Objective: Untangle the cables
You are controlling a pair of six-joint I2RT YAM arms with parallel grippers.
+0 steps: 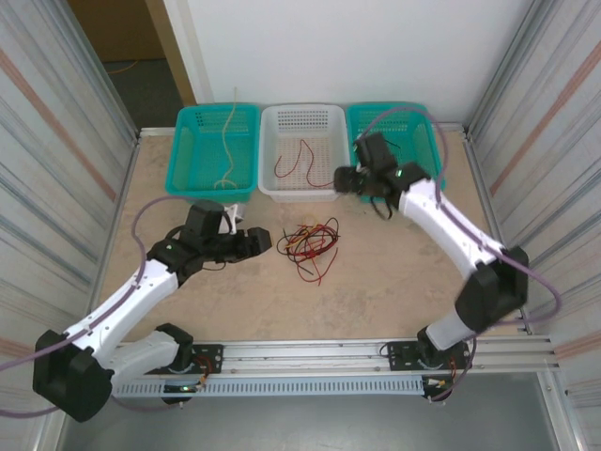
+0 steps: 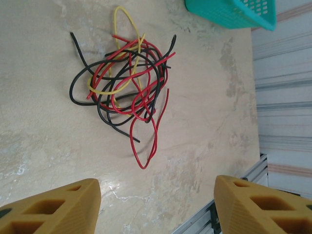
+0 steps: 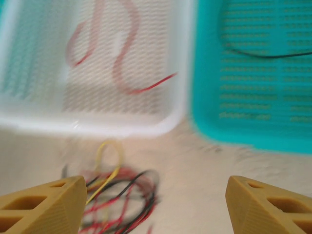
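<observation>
Left wrist: cables [image 2: 122,83] beyond left pincer [image 2: 156,184]

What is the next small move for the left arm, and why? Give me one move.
Probably ease the open left end effector forward and close on the red cable loop sticking out of the tangle toward it. That loop lies alone on the table, nearest the empty jaws, so it looks easiest to pull free.

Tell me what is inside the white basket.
A single red cable lies curled on the white basket's floor. Its near right corner is covered by the right gripper in the top view.
</observation>
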